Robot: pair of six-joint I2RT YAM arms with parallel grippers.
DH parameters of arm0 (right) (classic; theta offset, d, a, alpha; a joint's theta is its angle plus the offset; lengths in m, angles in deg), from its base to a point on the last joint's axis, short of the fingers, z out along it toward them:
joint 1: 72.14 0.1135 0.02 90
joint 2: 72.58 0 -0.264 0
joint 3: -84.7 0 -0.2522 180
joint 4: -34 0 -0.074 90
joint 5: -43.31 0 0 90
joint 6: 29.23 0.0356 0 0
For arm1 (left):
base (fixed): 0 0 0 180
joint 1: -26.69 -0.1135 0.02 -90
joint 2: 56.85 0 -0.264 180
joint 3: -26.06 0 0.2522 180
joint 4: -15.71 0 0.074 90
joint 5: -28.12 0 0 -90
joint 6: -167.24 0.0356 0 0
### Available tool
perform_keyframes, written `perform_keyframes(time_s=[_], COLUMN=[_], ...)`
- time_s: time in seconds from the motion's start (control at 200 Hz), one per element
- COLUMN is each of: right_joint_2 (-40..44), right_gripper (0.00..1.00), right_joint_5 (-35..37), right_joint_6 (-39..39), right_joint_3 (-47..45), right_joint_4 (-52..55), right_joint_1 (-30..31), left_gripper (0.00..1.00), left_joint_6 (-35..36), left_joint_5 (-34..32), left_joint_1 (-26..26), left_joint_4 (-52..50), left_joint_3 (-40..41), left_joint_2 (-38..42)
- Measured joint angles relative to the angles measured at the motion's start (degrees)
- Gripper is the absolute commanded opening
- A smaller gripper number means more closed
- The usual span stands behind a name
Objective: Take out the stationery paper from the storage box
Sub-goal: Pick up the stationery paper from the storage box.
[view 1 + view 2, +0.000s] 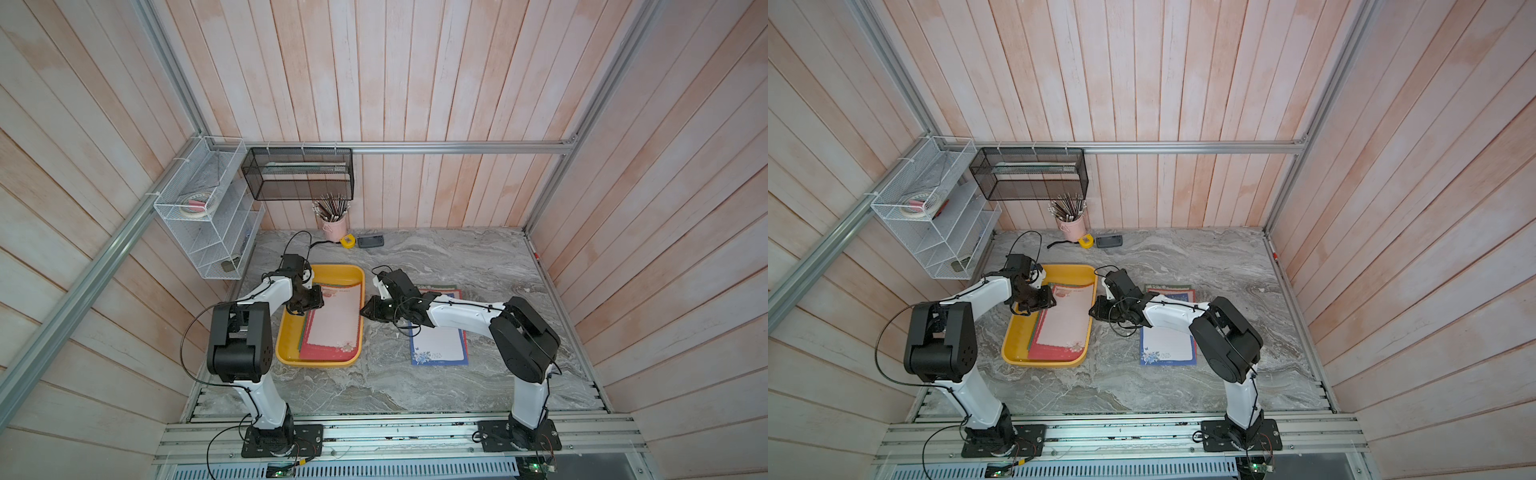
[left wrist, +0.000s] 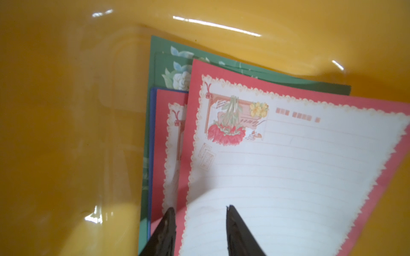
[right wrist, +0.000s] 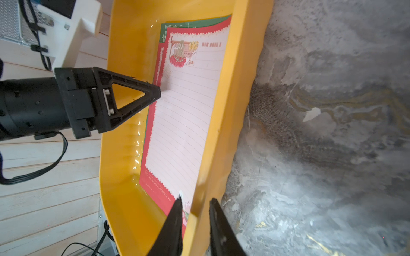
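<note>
Right wrist: storage box [image 3: 233, 110] holds stationery paper [image 3: 186, 115]; left hand [image 2: 200, 210] open, right hand [image 3: 195, 200] unclear.

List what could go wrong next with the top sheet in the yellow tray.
1. The right gripper straddles the wall of the yellow tray, so closing may clamp wall and sheet together and drag the tray.
2. The left gripper sits at the edge of the bowed top sheet; the second red sheet beneath may come too.
</note>
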Motion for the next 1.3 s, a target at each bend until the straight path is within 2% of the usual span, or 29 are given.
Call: perform_keyframes(time_s=[0.31, 0.68, 0.96, 1.3], right_joint_2=[-1.2, -1.6, -2.1, -2.2], right_gripper=[0.18, 0.18, 0.18, 0.18], right_joint_5=[-0.2, -0.8, -1.5, -1.7], right_joint_6=[0.5, 0.6, 0.8, 1.1], right_joint_3=[0.1, 0.4, 0.5, 0.5], right_joint_4=[-1.2, -1.7, -2.5, -2.7], right_joint_1=[0.0, -0.5, -0.7, -0.7], left_gripper=[0.39, 0.38, 0.37, 0.37], left_joint_6=[-0.1, -1.2, -3.3, -4.4], left_joint_5=[2.8, 6.8, 10.4, 11.4], left_joint_1=[0.0, -0.3, -0.9, -0.9], left_joint_4=[0.1, 1.0, 2.9, 4.1], left_joint_3=[0.0, 0.6, 4.3, 6.6], left_joint_2=[0.5, 3.0, 4.2, 3.7])
